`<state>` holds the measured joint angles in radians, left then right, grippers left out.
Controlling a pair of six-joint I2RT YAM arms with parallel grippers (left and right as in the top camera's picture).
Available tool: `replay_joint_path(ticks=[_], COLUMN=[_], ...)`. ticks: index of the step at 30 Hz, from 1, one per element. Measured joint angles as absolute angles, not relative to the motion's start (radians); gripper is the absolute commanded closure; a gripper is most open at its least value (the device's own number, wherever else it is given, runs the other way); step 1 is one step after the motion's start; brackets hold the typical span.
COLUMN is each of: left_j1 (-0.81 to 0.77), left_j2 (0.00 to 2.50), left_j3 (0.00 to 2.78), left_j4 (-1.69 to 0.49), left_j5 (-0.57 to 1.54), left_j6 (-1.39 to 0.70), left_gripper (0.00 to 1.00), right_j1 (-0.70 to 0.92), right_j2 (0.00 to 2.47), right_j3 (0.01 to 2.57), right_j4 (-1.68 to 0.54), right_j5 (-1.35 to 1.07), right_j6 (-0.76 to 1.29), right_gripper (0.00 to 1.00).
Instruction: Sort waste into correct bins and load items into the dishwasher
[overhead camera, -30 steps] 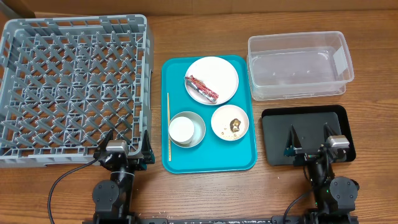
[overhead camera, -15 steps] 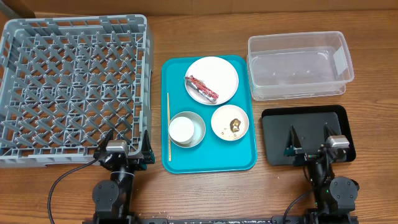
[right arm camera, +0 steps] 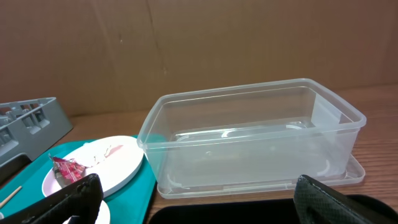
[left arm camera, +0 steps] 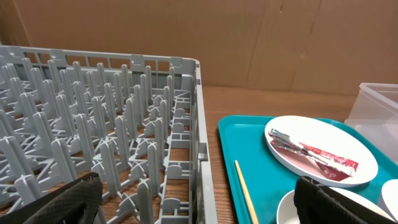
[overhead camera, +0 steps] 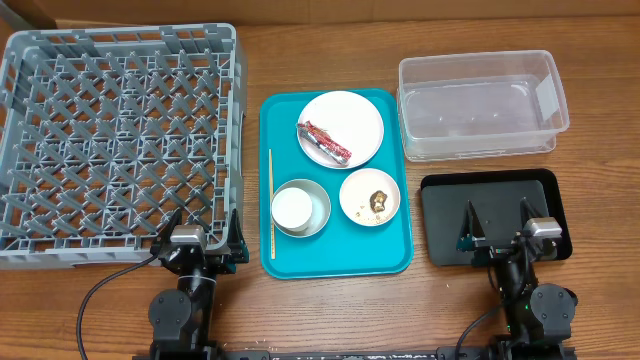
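On the teal tray (overhead camera: pixel 340 255), a white plate (overhead camera: pixel 355 115) holds the red-and-silver wrapper (overhead camera: pixel 324 141). A white cup (overhead camera: pixel 293 206) sits inside the grey bowl (overhead camera: pixel 322 205). The pinkish bowl (overhead camera: pixel 358 190) holds a brown lump (overhead camera: pixel 379 199). No tissue shows. The grey dish rack (overhead camera: pixel 120 140) stands at left. The clear tub (overhead camera: pixel 480 105) and black tray (overhead camera: pixel 440 200) are at right. My left gripper (overhead camera: pixel 206 222) is open by the rack's near right corner. My right gripper (overhead camera: pixel 497 215) is open over the black tray. The wrapper also shows in the left wrist view (left arm camera: pixel 314 149) and right wrist view (right arm camera: pixel 65 168).
A thin wooden stick (overhead camera: pixel 269 205) lies along the teal tray's left side, also in the left wrist view (left arm camera: pixel 245 193). A brown cardboard wall (right arm camera: pixel 186 43) stands behind the table. The rack wall (left arm camera: pixel 202 155) is close to my left gripper (left arm camera: pixel 199 199).
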<state>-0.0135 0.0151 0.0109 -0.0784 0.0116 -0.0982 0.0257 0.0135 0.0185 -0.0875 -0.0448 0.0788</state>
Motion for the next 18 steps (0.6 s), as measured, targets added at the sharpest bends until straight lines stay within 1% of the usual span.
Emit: replay_joint_path(ticks=[6,9,15,18], left_j1=[-0.014,-0.014,-0.014,-0.014], left_j2=[0.015,0.015,0.02,0.056], left_j3=[0.011,0.023,0.158,0.251], left_j4=[-0.083,-0.121,-0.366,-0.447], left_j5=[0.019,0.022,0.025,0.026], left_j6=[-0.161,-0.185,-0.193,-0.193], left_gripper=[0.0,0.0,0.0,0.0], right_j1=[0.026,0.026,0.026,0.026], right_j2=[0.014,0.014,0.04,0.096], right_j3=[0.019,0.028,0.181,0.28], right_j4=[-0.103,-0.161,-0.346,-0.405], right_j5=[-0.046,-0.046,-0.054,-0.081], right_j6=[0.118,0.145,0.198,0.209], right_gripper=[0.0,0.0,0.0,0.0])
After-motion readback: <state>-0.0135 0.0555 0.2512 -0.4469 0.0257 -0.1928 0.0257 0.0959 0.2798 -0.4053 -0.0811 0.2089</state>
